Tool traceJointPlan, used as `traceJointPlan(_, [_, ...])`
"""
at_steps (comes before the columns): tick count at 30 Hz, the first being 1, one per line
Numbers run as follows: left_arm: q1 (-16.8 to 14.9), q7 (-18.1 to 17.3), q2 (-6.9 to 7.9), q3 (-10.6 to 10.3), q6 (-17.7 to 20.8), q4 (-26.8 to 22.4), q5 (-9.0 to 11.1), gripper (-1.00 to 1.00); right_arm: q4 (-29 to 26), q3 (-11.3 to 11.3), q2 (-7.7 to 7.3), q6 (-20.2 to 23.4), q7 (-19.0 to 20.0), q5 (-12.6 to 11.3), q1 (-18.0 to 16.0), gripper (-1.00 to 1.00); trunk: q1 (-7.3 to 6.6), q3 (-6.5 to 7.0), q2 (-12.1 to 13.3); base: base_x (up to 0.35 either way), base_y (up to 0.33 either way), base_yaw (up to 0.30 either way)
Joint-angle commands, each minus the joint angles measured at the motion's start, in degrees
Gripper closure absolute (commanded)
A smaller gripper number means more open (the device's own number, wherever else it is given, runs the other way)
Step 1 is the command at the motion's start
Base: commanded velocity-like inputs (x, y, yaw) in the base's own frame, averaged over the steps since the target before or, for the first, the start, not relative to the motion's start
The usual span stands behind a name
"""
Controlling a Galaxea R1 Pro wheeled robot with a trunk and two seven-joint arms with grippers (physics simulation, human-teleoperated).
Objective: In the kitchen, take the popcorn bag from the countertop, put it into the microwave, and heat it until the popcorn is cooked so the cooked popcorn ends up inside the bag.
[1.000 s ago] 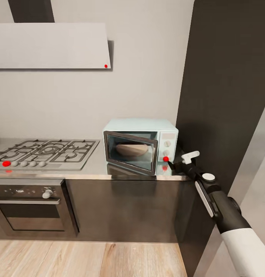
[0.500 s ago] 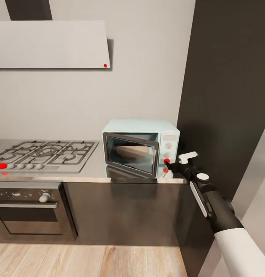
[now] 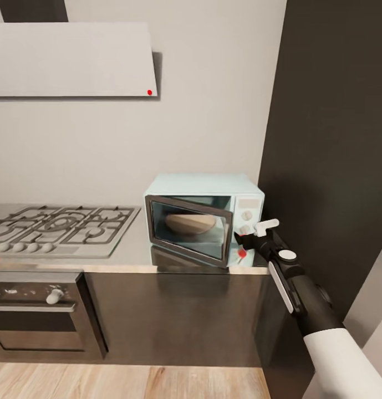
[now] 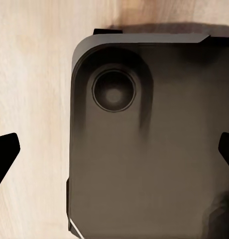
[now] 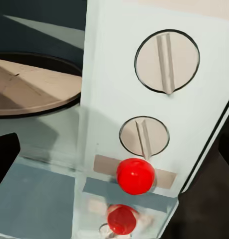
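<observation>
right fingers (image 3: 239,239), spread wide, at the microwave (image 3: 204,216) panel's red light (image 5: 135,176); left fingers (image 4: 6,158) wide.

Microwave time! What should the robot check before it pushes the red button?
1. Bag inside the microwave: not ok, none is in sight.
2. Door shut: not ok, it stands ajar.
3. Right gripper near the red button: ok, it is at the control panel.
4. Right jaws open or shut: cannot tell.
5. Popcorn cooked: cannot tell, no bag is in sight.
6. Left gripper out of the way: ok, it looks at the floor.
</observation>
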Motion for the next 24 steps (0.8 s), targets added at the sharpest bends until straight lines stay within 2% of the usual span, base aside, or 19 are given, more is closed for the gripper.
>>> traceJointPlan(1, [0.02,0.04,-0.01,0.16,-0.1,-0.05,0.19,-1.0,-0.04,0.08,0.0,0.27,0.15,0.19,-0.03,-1.0,0.02,-0.05,-0.02,0.155,0.0,0.0])
traceJointPlan(3, [0.03,0.04,-0.01,0.16,-0.08,-0.05,0.19,-1.0,0.06,0.1,0.04,0.19,0.12,0.08,-0.03,-1.0,0.02,-0.05,-0.02,0.155,0.0,0.0])
traceJointPlan(6, [0.02,0.04,-0.01,0.16,-0.09,-0.05,0.19,-1.0,0.3,0.03,1.84,0.08,0.1,0.06,-0.03,-1.0,0.02,-0.05,-0.02,0.155,0.0,0.0])
traceJointPlan(8, [0.04,0.04,-0.01,0.17,-0.08,-0.05,0.19,-1.0,0.34,0.02,2.28,0.06,0.12,0.07,-0.03,-1.0,0.02,-0.05,-0.02,0.155,0.0,0.0])
traceJointPlan(17, [0.04,0.04,-0.01,0.16,-0.13,-0.05,0.19,-1.0,0.37,0.12,2.49,0.04,0.9,-0.01,-0.03,-1.0,0.02,-0.05,-0.02,0.106,0.0,0.0])
traceJointPlan(19, [0.02,0.04,-0.01,0.16,-0.13,-0.05,0.19,-1.0,0.33,0.17,2.45,0.08,1.67,0.02,-0.03,-1.0,0.02,-0.05,-0.02,0.007,0.0,0.0])
traceJointPlan(24, [0.04,0.04,-0.01,0.16,-0.13,-0.05,0.19,-1.0,-0.22,0.2,1.99,0.42,7.63,0.13,-0.03,-1.0,0.02,-0.05,-0.02,0.001,0.0,0.0])
